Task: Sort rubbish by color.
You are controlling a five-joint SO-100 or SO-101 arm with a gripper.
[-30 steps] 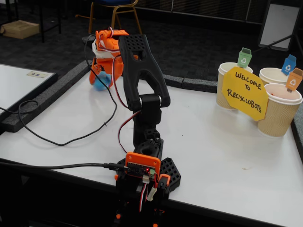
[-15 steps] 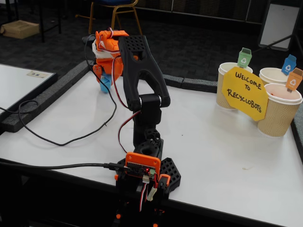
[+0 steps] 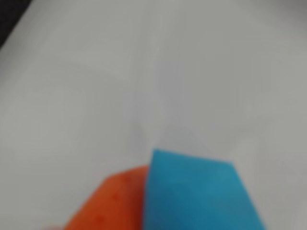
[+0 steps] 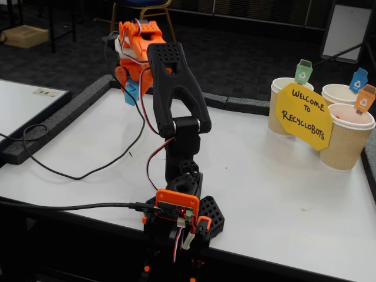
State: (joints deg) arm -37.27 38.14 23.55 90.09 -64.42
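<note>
the gripper (image 4: 130,88) hangs above the far left corner of the white table (image 4: 276,194) in the fixed view, and its jaws are clenched on the light blue wad (image 4: 130,92), which shows as a small blue patch just under the orange fingers. in the wrist view the same wad (image 3: 196,191) fills the lower middle, blurred, pressed against an orange finger (image 3: 112,203), with bare table behind it. it appears clear of the tabletop, though the gap is hard to judge.

i judge the wad to be very light and soft: crumpled paper that squashes under pressure and springs back a little. it is not fragile and not slippery, but it is small, so a loose pinch could let it slide out. the best hold is across its thickest part, deep between the fingers, firm enough to flatten it slightly.

three paper cups stand close together on the right; the cup with the blue tag (image 4: 358,80) sits at the back, behind the yellow sign (image 4: 304,115). no green or orange wad is visible.
</note>
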